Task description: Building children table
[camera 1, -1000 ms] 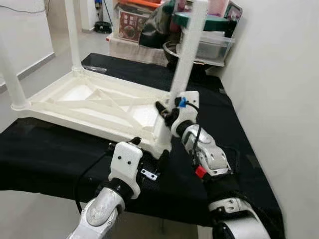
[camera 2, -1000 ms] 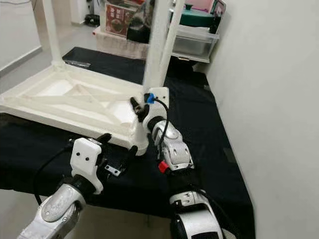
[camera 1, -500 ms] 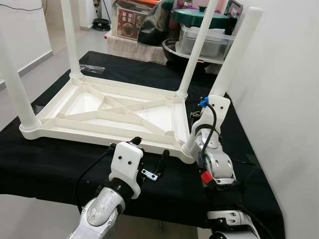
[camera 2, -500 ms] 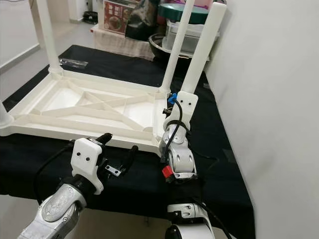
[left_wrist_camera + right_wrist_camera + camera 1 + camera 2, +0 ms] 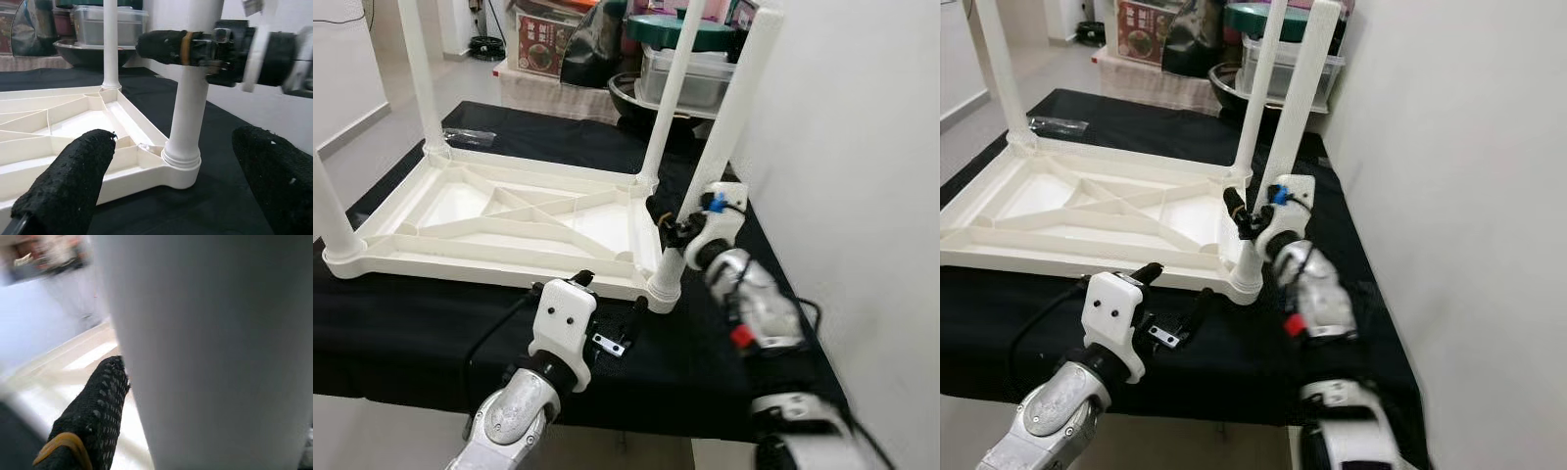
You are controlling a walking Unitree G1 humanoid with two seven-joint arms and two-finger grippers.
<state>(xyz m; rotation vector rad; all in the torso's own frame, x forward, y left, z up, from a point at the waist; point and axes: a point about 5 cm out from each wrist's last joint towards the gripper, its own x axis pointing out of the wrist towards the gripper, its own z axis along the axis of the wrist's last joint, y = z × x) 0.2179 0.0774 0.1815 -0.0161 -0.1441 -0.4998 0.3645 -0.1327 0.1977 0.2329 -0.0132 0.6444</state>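
The white children's table (image 5: 509, 220) lay upside down on the black-covered table (image 5: 401, 323), legs upward. The right end effector (image 5: 677, 232) gripped the near-right leg (image 5: 720, 147) low on its shaft, just above the corner socket (image 5: 663, 289). Doing this well probably meant keeping the leg plumb and turning it to screw it into its socket. The left end effector (image 5: 607, 305) hovered with fingers spread wide just before that corner. No brand or writing was legible.

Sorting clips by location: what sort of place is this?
Probably a home storage or utility corner: stacked plastic bins and a cardboard box sit behind a black-draped work surface where an upturned white table is being assembled.
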